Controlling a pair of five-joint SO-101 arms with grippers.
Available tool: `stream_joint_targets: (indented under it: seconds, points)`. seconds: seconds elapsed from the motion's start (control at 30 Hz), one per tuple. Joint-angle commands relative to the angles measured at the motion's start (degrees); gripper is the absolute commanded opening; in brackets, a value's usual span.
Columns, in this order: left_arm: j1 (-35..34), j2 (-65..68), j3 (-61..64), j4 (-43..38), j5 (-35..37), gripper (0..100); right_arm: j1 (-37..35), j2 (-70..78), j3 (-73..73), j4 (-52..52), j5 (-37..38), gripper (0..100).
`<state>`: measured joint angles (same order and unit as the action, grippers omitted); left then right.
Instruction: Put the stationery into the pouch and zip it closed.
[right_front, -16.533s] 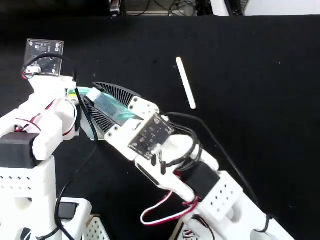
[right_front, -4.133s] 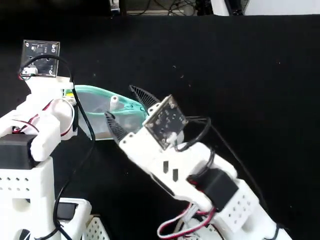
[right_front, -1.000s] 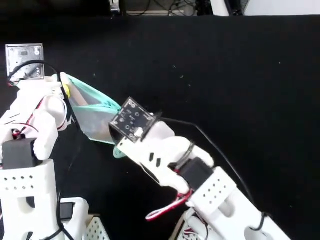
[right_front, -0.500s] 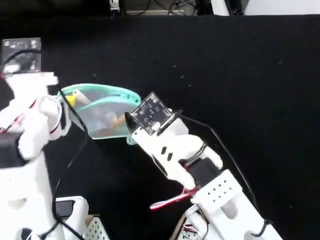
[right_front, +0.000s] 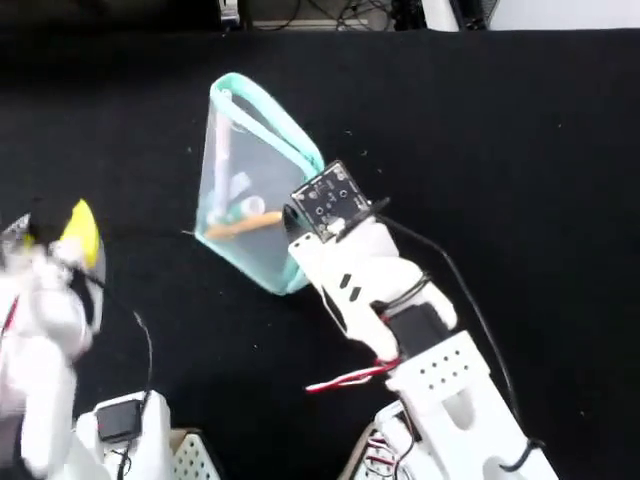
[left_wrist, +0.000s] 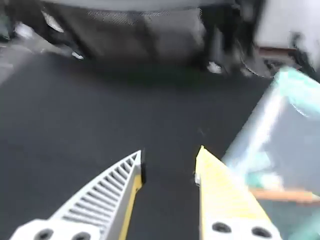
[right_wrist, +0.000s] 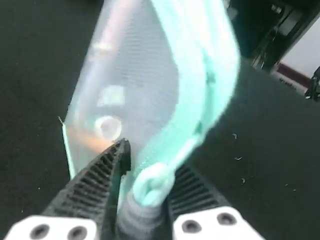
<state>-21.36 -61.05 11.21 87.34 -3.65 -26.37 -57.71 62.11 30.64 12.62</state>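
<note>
I hold the right end effector (right_wrist: 150, 167) clamped on the teal rim of the pouch (right_front: 245, 180), propping it near the tabletop's (right_front: 500, 150) middle with the stationery (right_front: 245, 225) inside. The left end effector (left_wrist: 170, 152) gapes empty beside the pouch, probably leaving it free for zipping.

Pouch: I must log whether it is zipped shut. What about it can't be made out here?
High view: the right arm's camera board covers one zip end of the pouch.
Right wrist view: the teal zip edge at the right pincer is motion-blurred; no slider readable.
Left wrist view: the pouch is blurred and cut by the frame edge.
Contents: hazy behind the translucent wall; kinds unclear.
</note>
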Motion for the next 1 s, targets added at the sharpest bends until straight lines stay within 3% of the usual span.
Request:
stream_joint_targets:
  seconds: [0.0, 0.17, 0.3, 0.47, 0.73, 0.97]
  points:
    - [-1.8, -0.18, 12.09, -11.69, 0.0, 19, 0.7, -3.74, -1.63, 0.26, -0.62, 1.1]
    - [-1.8, -0.18, 29.05, -27.6, 0.62, 19, -3.16, -8.13, -4.62, 5.19, -0.62, 1.1]
    - [-1.8, -0.18, 32.75, -32.53, 3.25, 19, -5.45, -9.19, -4.09, 6.24, -0.53, 1.1]
    - [1.19, -0.09, 33.98, -32.7, 3.34, 19, -5.45, -4.88, -1.45, 2.73, -0.62, 1.1]
    - [6.11, -0.09, 36.09, -33.05, 3.25, 19, -6.33, -9.45, -12.0, 12.66, -0.62, 1.1]
    - [6.64, -0.09, 36.26, -32.97, 3.34, 19, -6.59, -9.8, -3.21, 13.1, -0.62, 1.1]
